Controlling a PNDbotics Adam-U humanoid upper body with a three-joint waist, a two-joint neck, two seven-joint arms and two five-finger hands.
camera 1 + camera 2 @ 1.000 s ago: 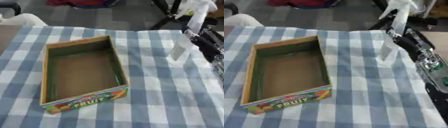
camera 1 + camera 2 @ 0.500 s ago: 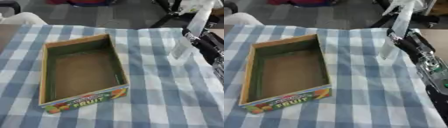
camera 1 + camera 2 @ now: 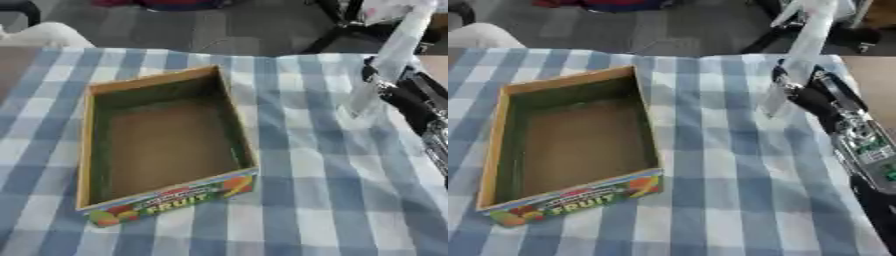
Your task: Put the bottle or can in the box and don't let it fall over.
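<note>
A tall clear bottle [image 3: 800, 55] with a pale label leans with its top to the right, at the right side of the checked tablecloth [image 3: 297, 200]. My right hand [image 3: 805, 94] comes in from the right, its black fingers curled round the bottle's lower part. I cannot tell whether the bottle's base touches the cloth. The open cardboard box [image 3: 92, 150], printed FRUIT on its front, lies empty to the left, well apart from the bottle. No left hand shows.
My right forearm [image 3: 859, 145], black and silver, runs along the table's right edge. Beyond the table's far edge are dark chair legs [image 3: 337, 30], a white rounded thing [image 3: 44, 35] at far left and a grey floor.
The bottle has moved down slightly in my right hand. The box has stayed put.
</note>
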